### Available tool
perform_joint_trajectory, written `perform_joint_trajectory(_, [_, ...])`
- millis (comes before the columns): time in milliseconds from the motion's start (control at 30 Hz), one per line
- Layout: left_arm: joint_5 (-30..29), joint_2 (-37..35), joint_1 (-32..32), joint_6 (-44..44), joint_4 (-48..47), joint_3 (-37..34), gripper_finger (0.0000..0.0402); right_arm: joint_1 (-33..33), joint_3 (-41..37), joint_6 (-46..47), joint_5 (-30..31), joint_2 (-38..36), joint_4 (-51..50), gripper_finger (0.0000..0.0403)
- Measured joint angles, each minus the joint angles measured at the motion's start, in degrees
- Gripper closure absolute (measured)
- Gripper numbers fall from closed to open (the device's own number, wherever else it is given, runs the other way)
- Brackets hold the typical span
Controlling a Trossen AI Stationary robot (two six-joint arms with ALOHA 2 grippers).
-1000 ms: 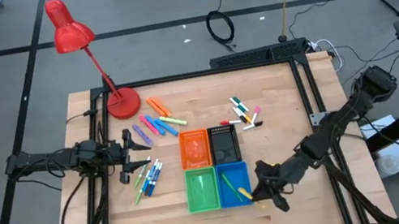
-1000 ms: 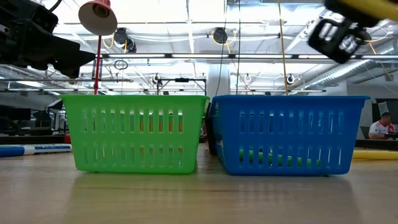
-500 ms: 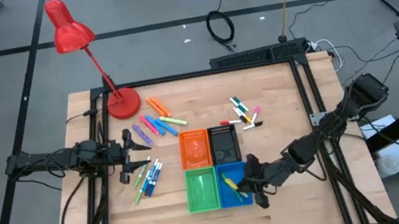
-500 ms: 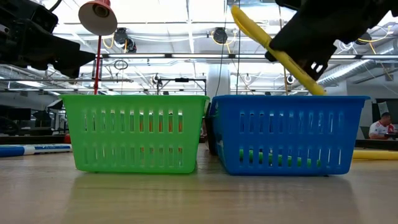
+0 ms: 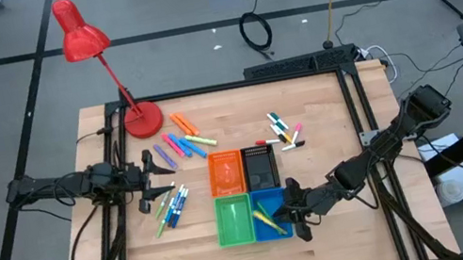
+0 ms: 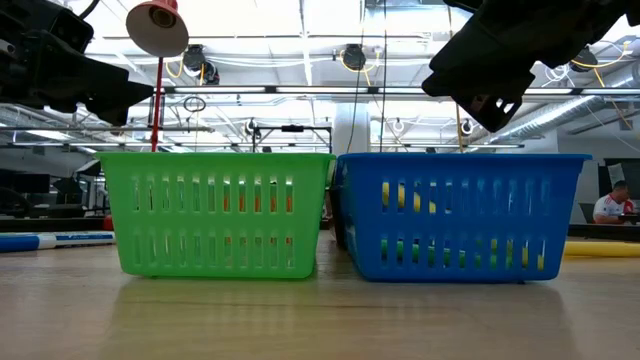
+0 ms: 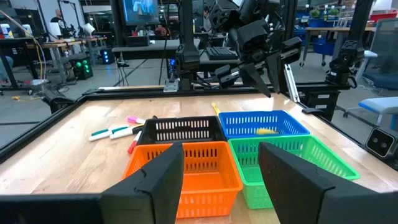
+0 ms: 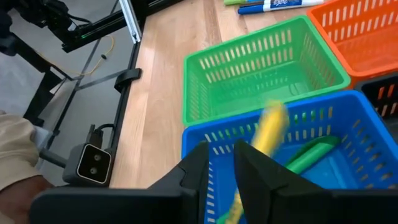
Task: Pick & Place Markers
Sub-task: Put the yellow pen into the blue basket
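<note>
Yellow plastic marker (image 8: 266, 134), clamped above the bin half a second ago, now drops free into the blue slotted plastic bin (image 5: 270, 215) beneath the right gripper (image 5: 291, 218), whose fingers have parted: 1 marker delivered.

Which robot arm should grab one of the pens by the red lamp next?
Probably the left. Its open end effector hangs beside the markers near the lamp; the right end effector is over the blue bin.

The right pincer (image 5: 291, 218) hangs slightly parted at the front, while the left pincer (image 5: 163, 160) waits open.
</note>
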Motion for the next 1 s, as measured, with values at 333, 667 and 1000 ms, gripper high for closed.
perform_joint_trajectory(333, [0.0,-0.01,0.01,0.0,-0.02,0.0,0.019,0.0,0.0,-5.33,-0.02,-0.02,0.03,0.0337])
perform_joint_trajectory(667, [0.0,0.0,0.02,0.0,-0.01,0.0,0.019,0.0,0.0,-10.42,0.07,-0.02,0.06,0.0337])
perform_joint_trajectory(1000, [0.0,-0.01,0.0,0.0,0.0,0.0,0.019,0.0,0.0,-38.62,0.0,-0.02,0.85,0.0337])
